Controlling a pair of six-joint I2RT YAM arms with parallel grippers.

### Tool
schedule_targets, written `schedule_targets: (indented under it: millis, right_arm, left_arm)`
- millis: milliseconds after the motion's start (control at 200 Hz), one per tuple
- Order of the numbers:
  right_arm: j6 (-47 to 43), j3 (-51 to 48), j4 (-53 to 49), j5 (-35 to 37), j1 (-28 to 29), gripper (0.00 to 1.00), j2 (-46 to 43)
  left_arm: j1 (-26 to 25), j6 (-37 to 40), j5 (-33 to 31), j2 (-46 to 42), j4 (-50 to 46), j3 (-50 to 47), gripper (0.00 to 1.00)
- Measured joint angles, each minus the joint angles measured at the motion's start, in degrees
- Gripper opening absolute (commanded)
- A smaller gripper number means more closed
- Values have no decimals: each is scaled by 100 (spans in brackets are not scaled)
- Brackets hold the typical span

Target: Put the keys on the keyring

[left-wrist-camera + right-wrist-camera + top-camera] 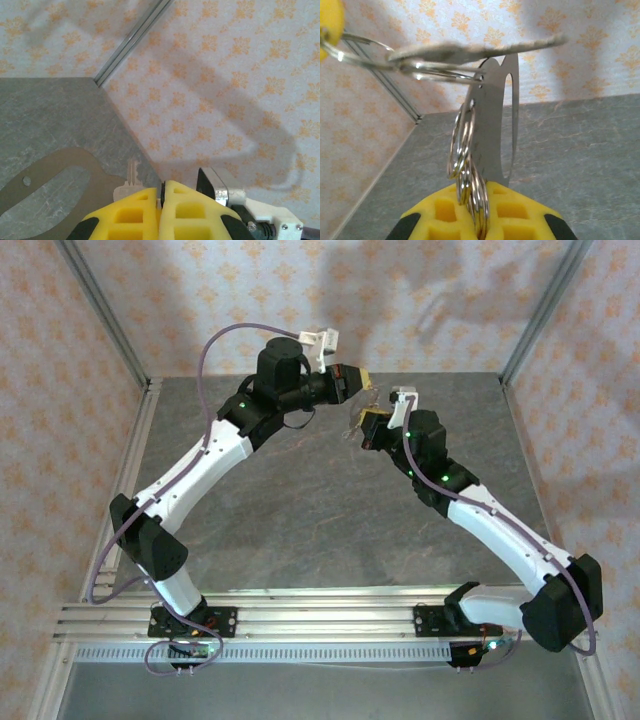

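Both grippers meet above the far middle of the table. The keyring is a chain of shiny split rings, seen from above as a small glint between the fingertips. My right gripper is shut on the lowest rings. A flat metal tag stands just behind them. A dull silver key lies level across the top, threaded on a ring. That ring runs to a yellow finger of my left gripper. My left gripper is shut on a thin dark edge, with a silver key poking out behind it.
The grey stone-look table is boxed in by patterned walls with metal corner posts. The back wall is close behind both grippers. A white and black part of the right arm sits right beside my left fingers.
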Motion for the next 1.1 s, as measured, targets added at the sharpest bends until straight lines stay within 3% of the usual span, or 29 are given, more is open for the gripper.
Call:
schedule_targets:
  millis: [440, 470, 550, 651, 781, 1096]
  right_arm:
    - [-1119, 1021, -1305, 507, 101, 0, 229]
    - [-1193, 1071, -1390, 542, 107, 0, 249]
    - [-1368, 1191, -1580, 730, 107, 0, 289]
    - [-1637, 1266, -1733, 1130, 15, 0, 299]
    - [-2092, 1314, -1773, 1473, -13, 0, 299]
    - [-3145, 1320, -1661, 1440, -13, 0, 166]
  left_arm:
    - [-70, -57, -662, -787, 647, -1158, 0]
    - [-68, -79, -688, -804, 726, -1222, 7]
    - [-70, -131, -717, -833, 957, -1432, 36]
    - [-68, -205, -772, -973, 1172, -1803, 62]
    - [-68, -203, -927, -1106, 1226, -1982, 68]
    - [92, 76, -1043, -1080, 1226, -1858, 70]
